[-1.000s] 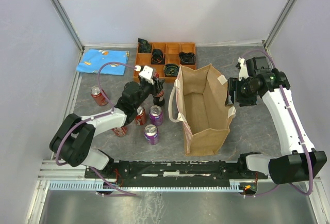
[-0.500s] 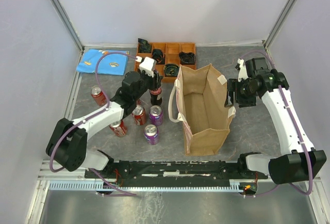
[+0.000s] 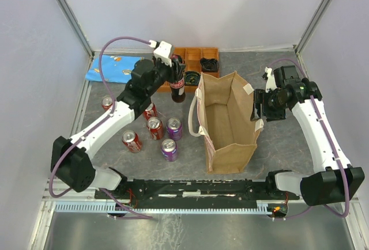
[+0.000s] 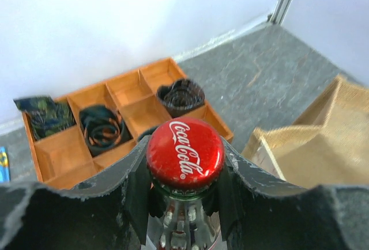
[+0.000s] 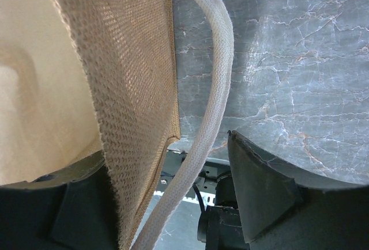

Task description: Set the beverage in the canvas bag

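At ten o'clock from the canvas bag (image 3: 230, 137), the outstretched left gripper (image 3: 176, 65) clamps the bottle (image 3: 177, 87) neck (right gripper (image 3: 258, 106) straddles the rim, jaws apart).

The canvas bag (image 3: 230, 149) stands upright on the table (image 3: 277, 146), open at the top; the bottle (image 3: 177, 88) is left of the bag, near its back corner, held upright by the neck in the left gripper (image 3: 174, 67); the tray (image 3: 194, 54) lies behind the bag, a bit to the left; the cloth (image 3: 109, 68) lies far left of the bag, at the back; six cans (image 3: 154, 127) stand left of the bag, toward the front; the right gripper (image 3: 258, 107) is at the bag's right wall, with that wall between its fingers.
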`<action>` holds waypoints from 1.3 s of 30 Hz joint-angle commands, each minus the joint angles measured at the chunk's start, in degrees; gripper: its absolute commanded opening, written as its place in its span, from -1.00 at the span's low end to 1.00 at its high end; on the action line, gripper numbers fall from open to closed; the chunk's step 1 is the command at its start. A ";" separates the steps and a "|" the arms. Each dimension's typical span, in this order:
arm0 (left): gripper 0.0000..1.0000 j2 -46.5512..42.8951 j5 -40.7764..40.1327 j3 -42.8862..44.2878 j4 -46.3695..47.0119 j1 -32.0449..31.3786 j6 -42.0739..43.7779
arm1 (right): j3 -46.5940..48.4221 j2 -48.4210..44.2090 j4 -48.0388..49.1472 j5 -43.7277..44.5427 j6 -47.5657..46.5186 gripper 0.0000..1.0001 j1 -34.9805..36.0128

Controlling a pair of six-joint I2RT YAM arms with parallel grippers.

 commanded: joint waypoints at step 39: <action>-0.95 12.42 7.90 12.94 20.28 -19.55 -12.63 | -2.52 -1.99 3.15 -3.21 0.71 0.40 0.24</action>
